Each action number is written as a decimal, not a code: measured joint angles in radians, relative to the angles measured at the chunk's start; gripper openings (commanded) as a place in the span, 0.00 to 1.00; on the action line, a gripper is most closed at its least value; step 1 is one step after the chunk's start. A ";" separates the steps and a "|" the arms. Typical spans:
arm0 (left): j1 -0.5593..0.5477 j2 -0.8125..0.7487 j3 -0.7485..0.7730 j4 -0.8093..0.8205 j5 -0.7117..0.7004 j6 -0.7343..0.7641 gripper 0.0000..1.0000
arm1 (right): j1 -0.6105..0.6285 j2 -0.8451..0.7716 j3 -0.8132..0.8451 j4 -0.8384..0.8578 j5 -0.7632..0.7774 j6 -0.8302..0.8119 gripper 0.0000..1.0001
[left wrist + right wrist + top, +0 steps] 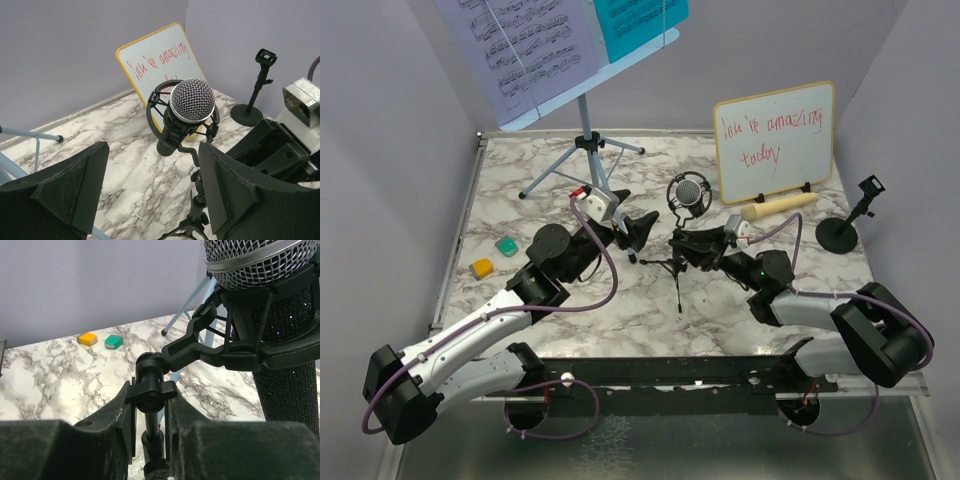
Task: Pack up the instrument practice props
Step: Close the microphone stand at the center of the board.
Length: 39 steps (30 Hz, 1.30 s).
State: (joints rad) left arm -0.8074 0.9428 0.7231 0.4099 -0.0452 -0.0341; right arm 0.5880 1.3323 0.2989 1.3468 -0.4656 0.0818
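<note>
black studio microphone stands upright on its small tripod near the centre of the marble surface. right hand comes in from 4 o'clock, narrow, clamped on the tripod stem at the tilt knob. left hand is wide and holds nothing, just beside the mic at its 9 o'clock, apart from it. light-blue music rack stands on tripod legs at 11 o'clock, with the printed music sheet and cyan sheet side by side on it. cream handheld microphone lies flat at the foot of the whiteboard, 1 o'clock. black round-base pole is upright at 3 o'clock. green block and orange block sit at 9 o'clock.
</note>
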 measured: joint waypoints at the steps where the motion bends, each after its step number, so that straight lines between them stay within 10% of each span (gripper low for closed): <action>1: 0.000 0.001 0.000 0.000 0.002 0.000 0.79 | 0.000 0.007 -0.005 0.010 0.000 -0.001 0.00; 18: -0.006 0.025 0.000 0.000 0.019 -0.007 0.79 | 0.000 0.162 -0.063 0.182 0.000 -0.013 0.07; 39: -0.058 0.132 0.000 0.003 0.056 -0.057 0.79 | -0.001 0.037 -0.113 -0.017 0.040 -0.057 0.56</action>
State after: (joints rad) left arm -0.8654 1.0752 0.7231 0.4126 0.0113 -0.0910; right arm 0.5873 1.3689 0.1860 1.3296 -0.4259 0.0250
